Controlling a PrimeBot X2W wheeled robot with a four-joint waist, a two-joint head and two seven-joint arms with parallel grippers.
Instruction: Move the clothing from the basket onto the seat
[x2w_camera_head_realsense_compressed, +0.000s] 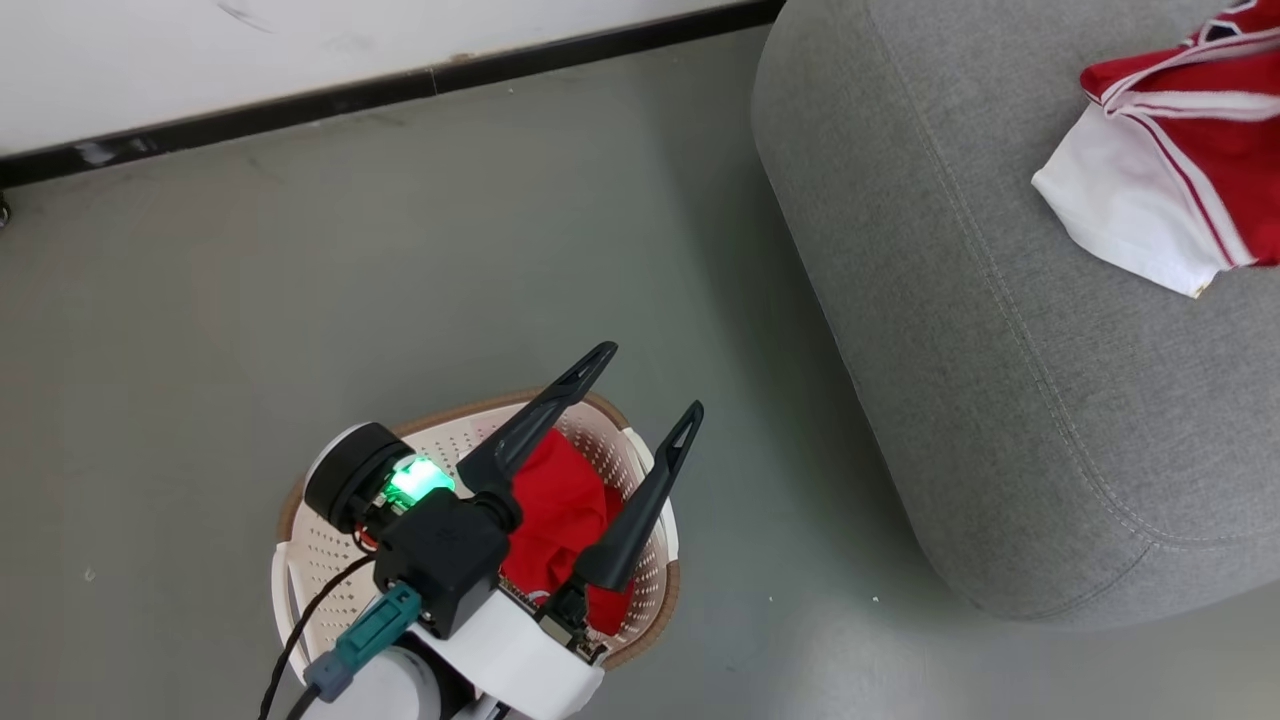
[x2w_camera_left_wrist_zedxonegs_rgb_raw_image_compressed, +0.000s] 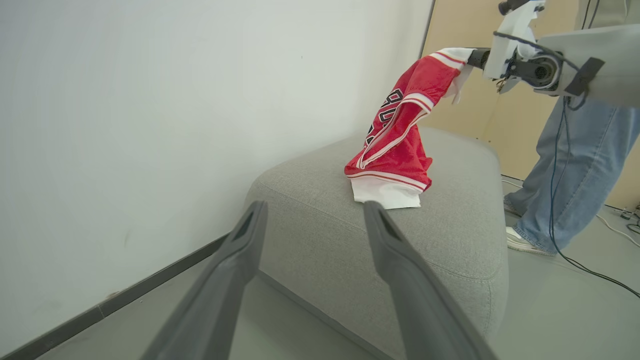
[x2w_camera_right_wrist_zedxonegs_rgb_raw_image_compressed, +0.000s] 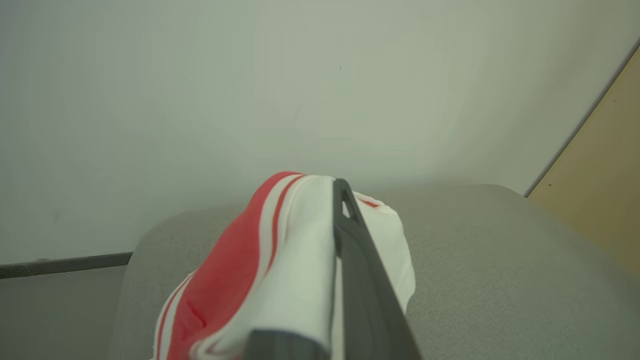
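Half-hiding red garment (x2w_camera_head_realsense_compressed: 555, 500) in basket (x2w_camera_head_realsense_compressed: 315, 560), left pincer (x2w_camera_head_realsense_compressed: 649, 380) spread; right pincer (x2w_camera_right_wrist_zedxonegs_rgb_raw_image_compressed: 337, 200) pinching clothing (x2w_camera_left_wrist_zedxonegs_rgb_raw_image_compressed: 400, 145).

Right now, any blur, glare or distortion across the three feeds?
Head view: sharp, even light, green LED glowing behind the left gripper. Left wrist view: own fingers blurred, seat and jersey crisp. Right wrist view: soft; jersey and finger out of focus.

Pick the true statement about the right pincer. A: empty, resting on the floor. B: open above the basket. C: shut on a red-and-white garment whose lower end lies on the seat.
C: the right pincer clamps the top of the garment, whose white hem rests on the seat.
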